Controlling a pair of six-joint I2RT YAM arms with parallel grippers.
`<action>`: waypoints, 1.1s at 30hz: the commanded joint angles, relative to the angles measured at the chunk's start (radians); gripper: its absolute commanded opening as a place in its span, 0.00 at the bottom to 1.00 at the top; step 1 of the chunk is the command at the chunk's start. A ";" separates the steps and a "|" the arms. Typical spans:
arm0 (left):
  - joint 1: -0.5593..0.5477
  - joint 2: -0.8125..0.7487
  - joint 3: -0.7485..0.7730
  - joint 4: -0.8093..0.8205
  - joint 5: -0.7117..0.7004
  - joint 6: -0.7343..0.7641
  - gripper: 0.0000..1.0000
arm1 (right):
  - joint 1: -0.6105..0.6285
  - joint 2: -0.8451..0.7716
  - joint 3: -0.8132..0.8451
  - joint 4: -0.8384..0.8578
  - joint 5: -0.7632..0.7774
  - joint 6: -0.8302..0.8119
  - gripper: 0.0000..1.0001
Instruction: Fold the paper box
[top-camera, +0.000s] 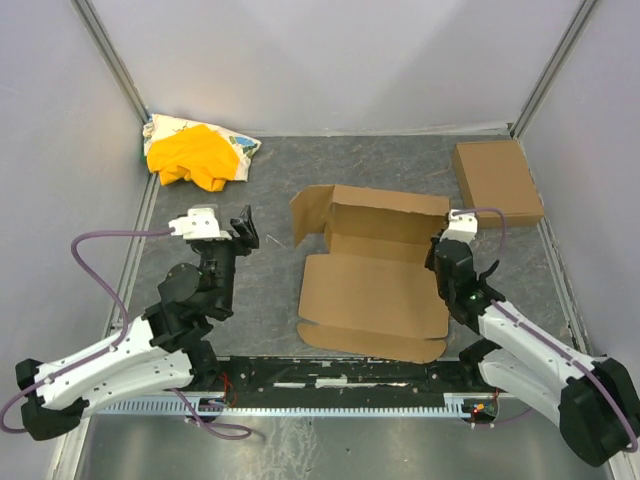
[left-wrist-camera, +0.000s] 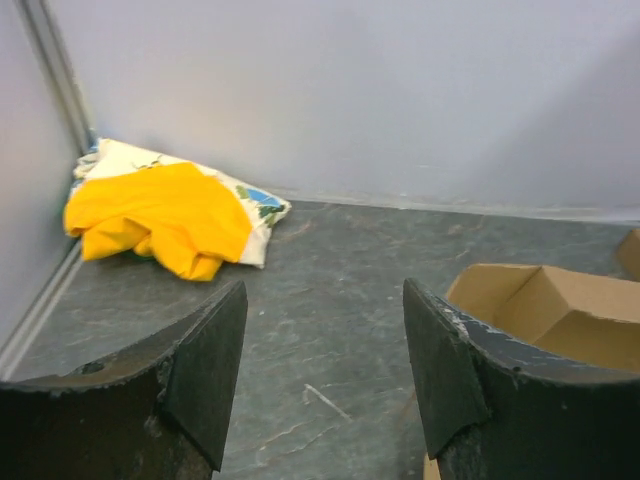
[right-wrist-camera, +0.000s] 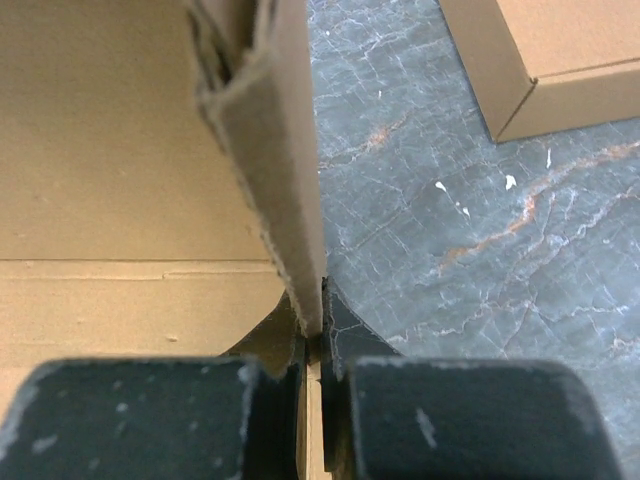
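The paper box (top-camera: 375, 280) is laid at centre frame, half-formed, with its rear wall raised. It is made of matte brown corrugated card with raw fluted edges. Its right-hand wall is clamped by the right gripper (right-wrist-camera: 312, 340) and should be swung upright along the crease, uncrushed. The left gripper (left-wrist-camera: 325, 350) is spread apart, empty.

You are working in a robotics lab cell, not a home or a shop. Plain white panel walls (top-camera: 330, 60) held by bare metal corner posts (top-camera: 112, 58) box in a table topped with a dark slate-patterned mat (top-camera: 270, 290). The left arm (top-camera: 110, 365) and the right arm (top-camera: 540, 360) are bolted to a rail (top-camera: 330, 375) at the near edge, a purple cable (top-camera: 95, 262) looping loose. The only goods are props (a paper box (top-camera: 375, 290), a smaller folded cardboard box (top-camera: 497, 180), a yellow cloth (top-camera: 195, 155) heaped in the corner).
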 joint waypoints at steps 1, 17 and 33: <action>0.013 0.000 0.067 -0.154 0.158 -0.166 0.73 | -0.006 -0.110 0.060 -0.123 0.000 0.072 0.01; 0.013 -0.387 -0.027 -0.414 0.471 -0.262 0.77 | -0.143 -0.183 0.458 -0.548 -0.323 -0.025 0.01; 0.013 -0.558 0.002 -0.509 0.630 -0.169 0.80 | -0.277 -0.101 0.721 -0.736 -0.966 -0.106 0.02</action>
